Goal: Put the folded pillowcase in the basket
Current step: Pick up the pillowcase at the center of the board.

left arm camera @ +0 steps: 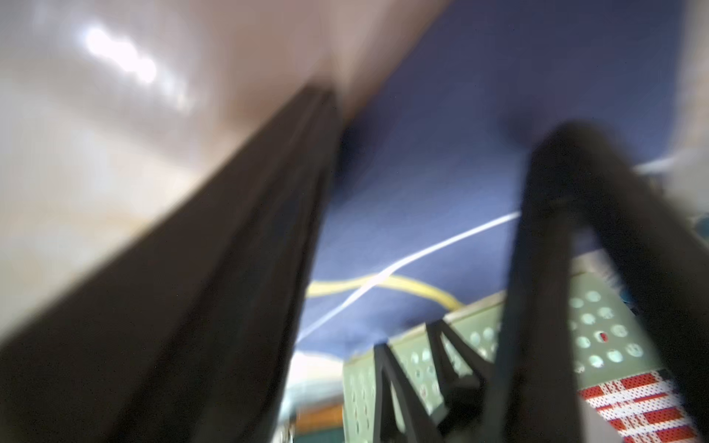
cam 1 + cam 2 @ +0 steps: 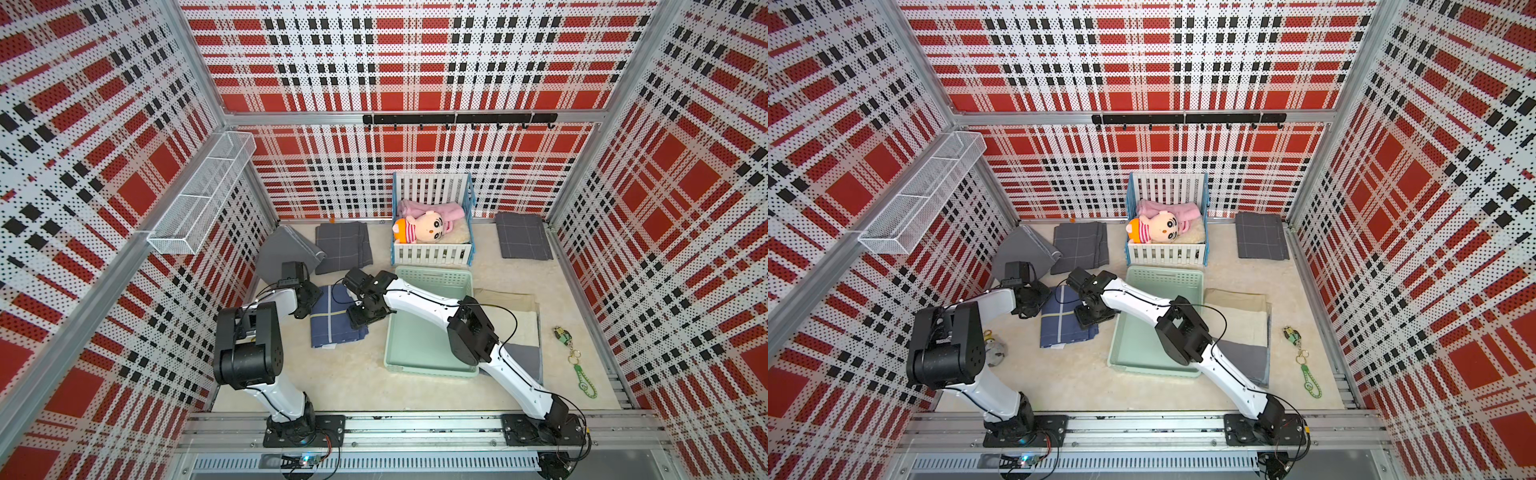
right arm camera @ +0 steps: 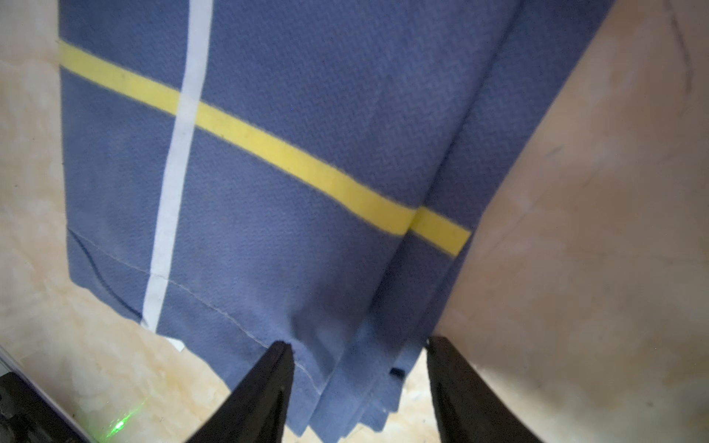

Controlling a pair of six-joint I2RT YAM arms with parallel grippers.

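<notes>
- Currently, the pillowcase (image 2: 328, 332) lies flat on the tabletop (image 2: 353, 386), outside the basket (image 2: 432, 275) and just beside its left wall. Both top views show this.
- Pillowcase (image 3: 287, 172) material: blue woven cloth with a fine zigzag texture. It is folded into a rectangle of several stacked layers. One yellow stripe crosses one white stripe.
- Basket (image 1: 598, 326) material: pale mint-green plastic. It is shallow and rectangular, with round perforations in its walls.
- Tabletop: glossy and beige, with a marble pattern.
- My right arm runs from its base diagonally over the basket, with the wrist bent downward. It places my right pincer (image 2: 358, 321) at the pillowcase's basket-side edge.
- My right pincer (image 3: 356, 345) has its jaws apart, straddling the layered corner of the cloth. One tip is on the top layer and the other is over bare tabletop beside the fold. It has not pinched the cloth.
- My left arm has its elbow raised and its forearm extended toward the pillowcase's opposite edge, where my left pincer (image 2: 305, 305) sits low.
- My left pincer (image 1: 449, 115) is blurred in its wrist view. The jaws stand apart, one along the cloth's edge and one over the cloth. I cannot tell whether either tip touches the cloth.
</notes>
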